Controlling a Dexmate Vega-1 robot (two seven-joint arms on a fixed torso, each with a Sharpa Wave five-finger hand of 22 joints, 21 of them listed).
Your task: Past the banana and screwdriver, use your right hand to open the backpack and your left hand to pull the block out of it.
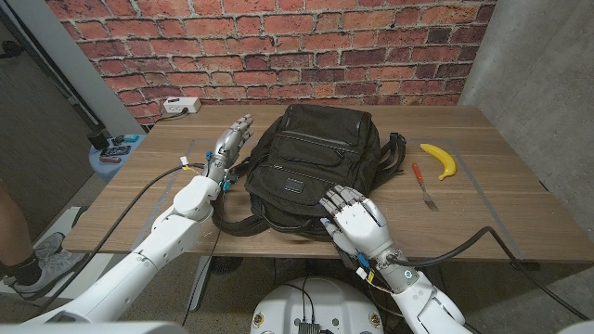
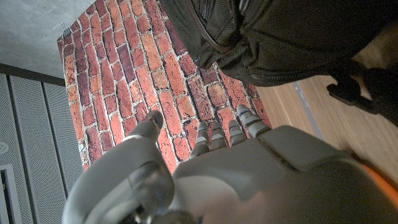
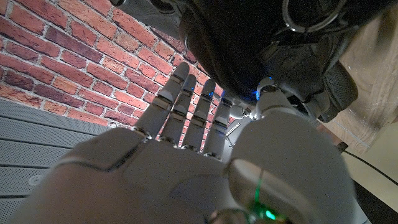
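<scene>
A black backpack (image 1: 311, 153) lies flat in the middle of the wooden table, zipped closed, so its inside is hidden. My left hand (image 1: 228, 144) stands beside the backpack's left side, fingers stretched out and apart, holding nothing. My right hand (image 1: 357, 223) is at the backpack's near edge with fingers spread; its fingertips (image 1: 332, 199) reach the fabric, but contact is unclear. In the left wrist view the left hand (image 2: 236, 168) points past the backpack (image 2: 280, 37). In the right wrist view the right hand (image 3: 186, 143) has straight fingers by the backpack (image 3: 261, 37).
A yellow banana (image 1: 439, 160) and a red-handled fork (image 1: 423, 184) lie right of the backpack. Its straps (image 1: 243, 218) trail toward the near table edge. A white power strip (image 1: 181, 106) sits at the back left. A person's leg (image 1: 19, 250) is at the left edge.
</scene>
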